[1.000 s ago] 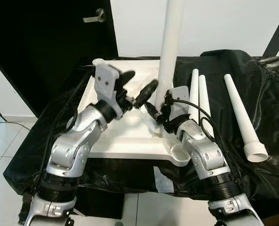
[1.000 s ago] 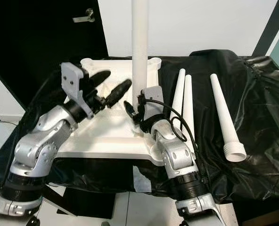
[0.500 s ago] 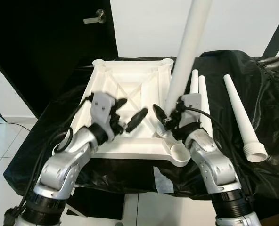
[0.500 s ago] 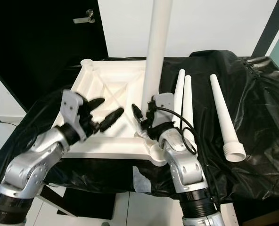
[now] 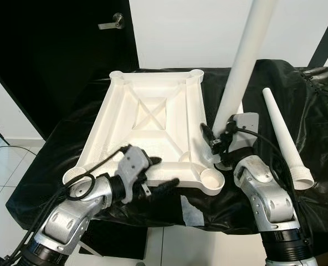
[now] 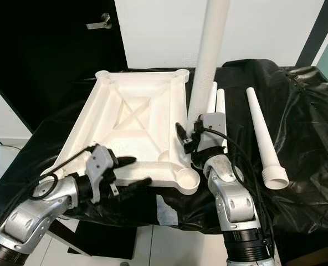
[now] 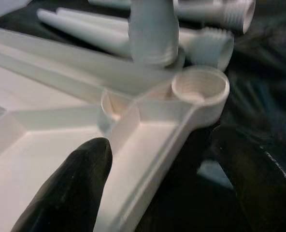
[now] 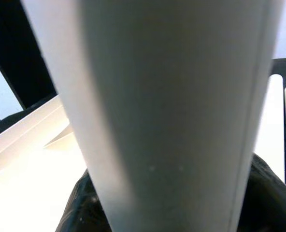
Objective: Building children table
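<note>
You are partway through fitting a leg: your right gripper (image 5: pixel 218 145) has its fingers clenched round the thick lower end of a white table leg (image 5: pixel 242 72), which stands nearly upright, leaning a little to the right at the top. Its threaded foot hangs just beside the near right corner socket (image 5: pixel 212 179) of the upturned white tabletop (image 5: pixel 153 119), slightly beyond and to the right of it, not yet inside. In the left wrist view the leg's foot sits just behind the socket's open ring, so the two look close but not aligned.

The tabletop lies underside up on the worktop (image 5: pixel 319 127), which is draped in black sheeting. All four corner sockets look empty. Another loose leg (image 5: pixel 286 138) lies on the sheeting to the right, and at least one more (image 6: pixel 215 100) shows behind the held one.

Your left gripper (image 5: pixel 155 174) hovers low at the near edge of the tabletop with its fingers spread and nothing between them; one finger (image 7: pixel 70 183) is over the inner face of the slab.

For the next move, you probably need to bring the leg's foot back towards you and left until it is centred over the socket, straighten the leg, lower it in, then turn it to catch the thread. Steadying the tabletop rim with the left fingers would likely stop the slab sliding on the sheeting
</note>
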